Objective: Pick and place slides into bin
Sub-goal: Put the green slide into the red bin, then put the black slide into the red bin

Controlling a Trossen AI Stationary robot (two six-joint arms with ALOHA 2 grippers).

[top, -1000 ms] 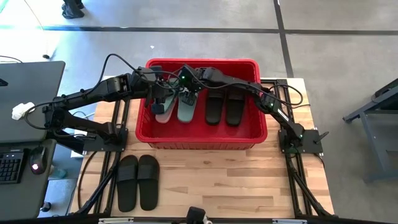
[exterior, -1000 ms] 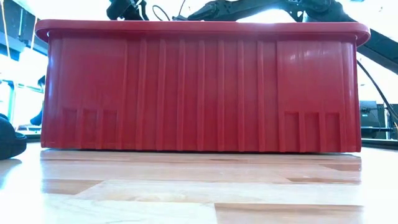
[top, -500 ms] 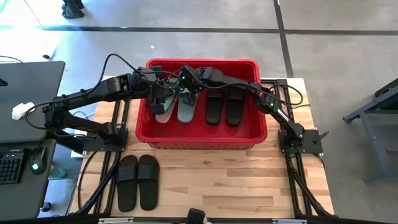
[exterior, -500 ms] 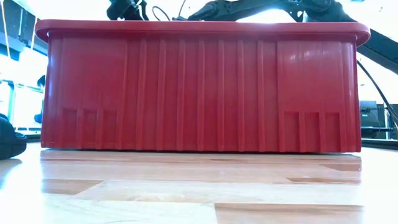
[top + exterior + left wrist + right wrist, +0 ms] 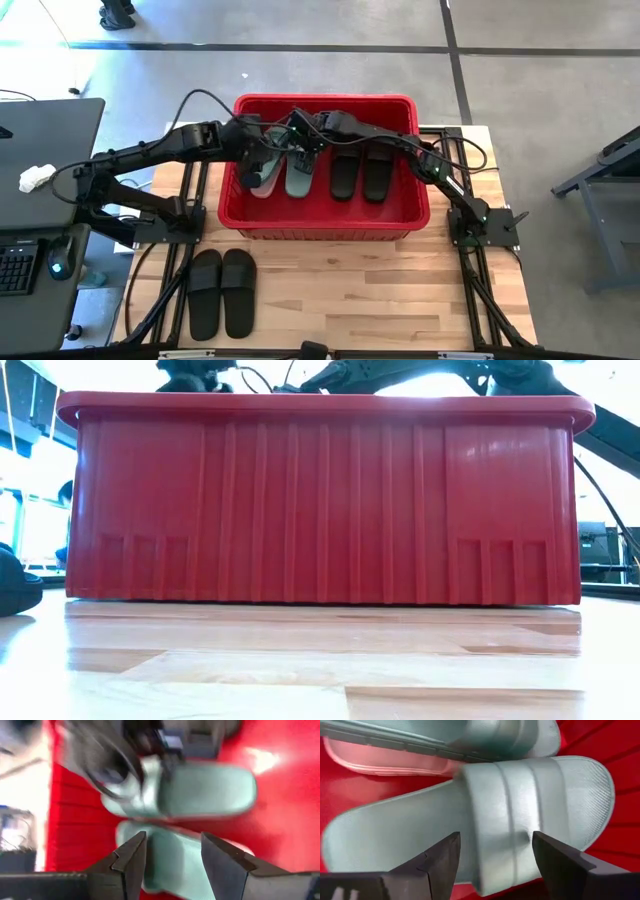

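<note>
The red bin (image 5: 325,100) stands at the table's far middle. In it lie two sage-green slides (image 5: 262,178) (image 5: 300,176) on the left and two black slides (image 5: 345,172) (image 5: 377,174) on the right. My left gripper (image 5: 254,160) is open over the left green slide (image 5: 172,870), touching nothing. My right gripper (image 5: 303,142) is open over the right green slide (image 5: 520,815); its fingers stand on either side of the wide strap (image 5: 500,805) without visibly touching it. Another black pair (image 5: 205,292) (image 5: 238,290) lies flat on the table. A pink slide shows under the left green slide.
The bin's wall (image 5: 320,510) fills the low view and hides what is inside. The black pair lies at the table's near left, and bare wood (image 5: 380,290) lies to its right. A desk with a keyboard and mouse (image 5: 40,200) stands beyond the table's left edge.
My left gripper has come down a little over the left green slide and is still moving; its wrist view is blurred. My right gripper and the slides have kept still.
</note>
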